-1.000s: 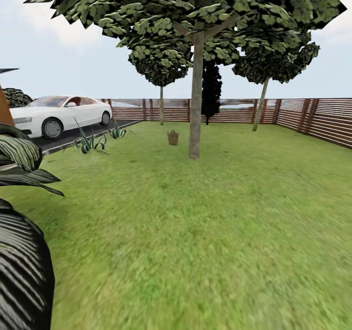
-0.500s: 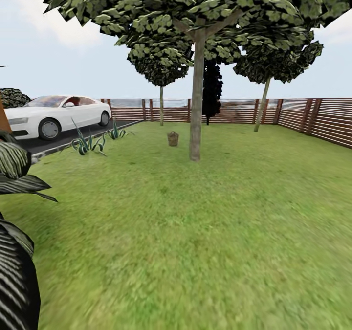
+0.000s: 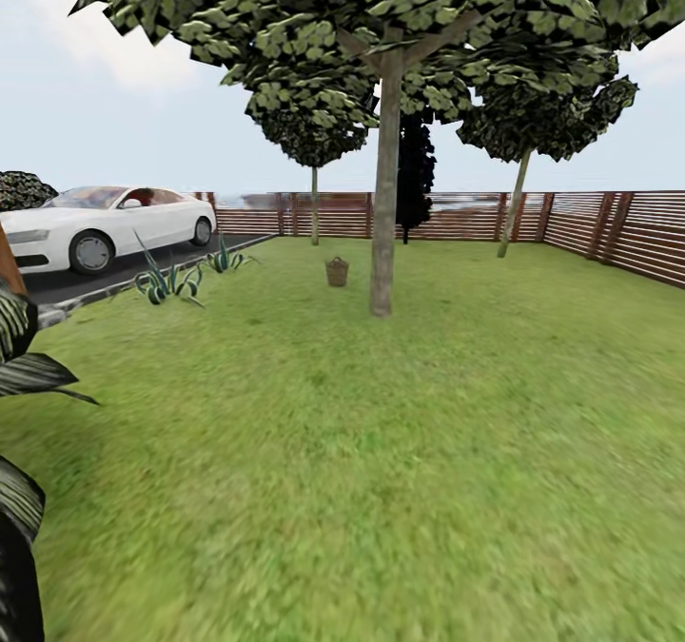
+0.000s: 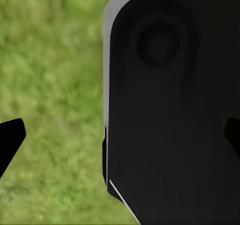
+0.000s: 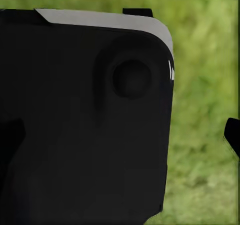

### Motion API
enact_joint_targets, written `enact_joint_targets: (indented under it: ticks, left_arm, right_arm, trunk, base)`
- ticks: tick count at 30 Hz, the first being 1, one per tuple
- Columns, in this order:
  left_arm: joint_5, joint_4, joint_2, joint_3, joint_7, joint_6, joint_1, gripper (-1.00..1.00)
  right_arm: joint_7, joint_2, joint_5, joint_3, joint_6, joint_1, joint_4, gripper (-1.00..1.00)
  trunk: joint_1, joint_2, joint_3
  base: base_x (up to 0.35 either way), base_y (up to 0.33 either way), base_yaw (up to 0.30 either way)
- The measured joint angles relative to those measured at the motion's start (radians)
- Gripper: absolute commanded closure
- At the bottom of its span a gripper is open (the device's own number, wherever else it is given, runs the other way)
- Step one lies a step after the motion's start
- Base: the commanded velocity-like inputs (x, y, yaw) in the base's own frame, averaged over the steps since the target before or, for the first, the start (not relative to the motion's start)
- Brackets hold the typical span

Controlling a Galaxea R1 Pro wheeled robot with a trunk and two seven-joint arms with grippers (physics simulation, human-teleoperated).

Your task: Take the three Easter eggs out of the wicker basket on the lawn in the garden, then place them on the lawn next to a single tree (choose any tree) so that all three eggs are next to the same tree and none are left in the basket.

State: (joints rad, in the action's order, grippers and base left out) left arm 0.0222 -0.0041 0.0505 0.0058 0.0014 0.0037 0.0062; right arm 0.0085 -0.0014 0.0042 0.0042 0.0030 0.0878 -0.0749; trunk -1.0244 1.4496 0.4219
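Far ahead on the lawn (image 3: 400,452) stands the small brown wicker basket (image 3: 337,271), just left of the thick pale trunk of the tree (image 3: 382,204). The Easter eggs are hidden at this distance. In the left wrist view my left gripper (image 4: 120,137) is open, its dark fingertips (image 4: 11,135) at the picture's two sides, over grass and a black part of my own body. The right gripper (image 5: 122,135) is also open, one fingertip (image 5: 233,134) showing against the grass.
A white car (image 3: 105,223) is parked on the dark driveway at the left, with spiky plants (image 3: 166,282) along its edge. A brown slatted fence (image 3: 609,233) closes the back and right. Thin-trunked trees (image 3: 314,206) and a dark conifer (image 3: 413,185) stand by the fence. A large-leaved plant (image 3: 19,376) is close at my left.
The whole view has shifted: the large-leaved plant at the left has slid mostly out of the picture, and the tree and basket look slightly nearer. The camera moved, not the things.
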Motion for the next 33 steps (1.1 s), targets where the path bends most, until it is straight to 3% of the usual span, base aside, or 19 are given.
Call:
enact_joint_targets:
  ticks: [33]
  left_arm:
    - [0.0,0.0,0.0,0.0,0.0,0.0,0.0,-1.0]
  right_arm:
    - [0.0,0.0,0.001,0.0,0.001,0.0,0.0,-1.0]
  trunk:
    - [0.0,0.0,0.0]
  base:
    - [0.334,0.0,0.018]
